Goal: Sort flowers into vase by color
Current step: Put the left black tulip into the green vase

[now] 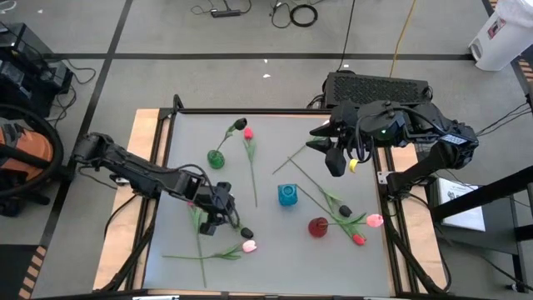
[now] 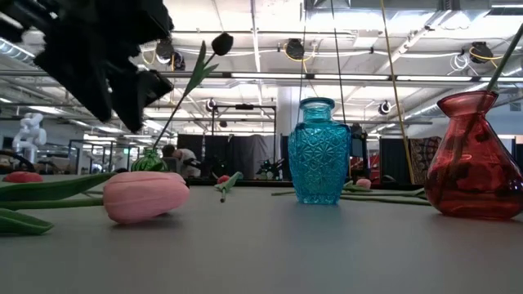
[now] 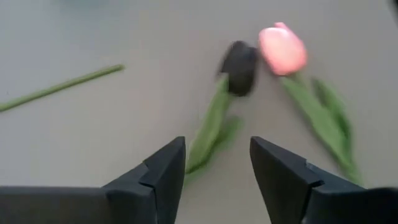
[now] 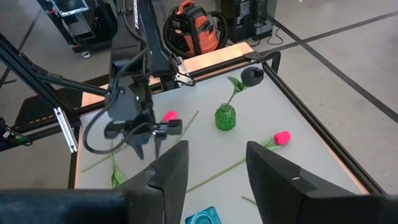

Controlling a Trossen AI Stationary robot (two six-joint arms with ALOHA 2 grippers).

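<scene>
Artificial tulips with thin green stems: a near-black bud [image 1: 240, 124] stands upright in the small green glass vase [image 1: 216, 158]; a pink bud [image 1: 249, 246] and a near-black bud [image 1: 246, 233] lie side by side on the grey bench [image 1: 275, 267]; red [image 1: 358, 239] and near-black [image 1: 345, 211] buds lie near the red glass vase [image 1: 318, 227], and a pink one leans in it. The blue glass vase [image 1: 287, 195] holds none.
</scene>
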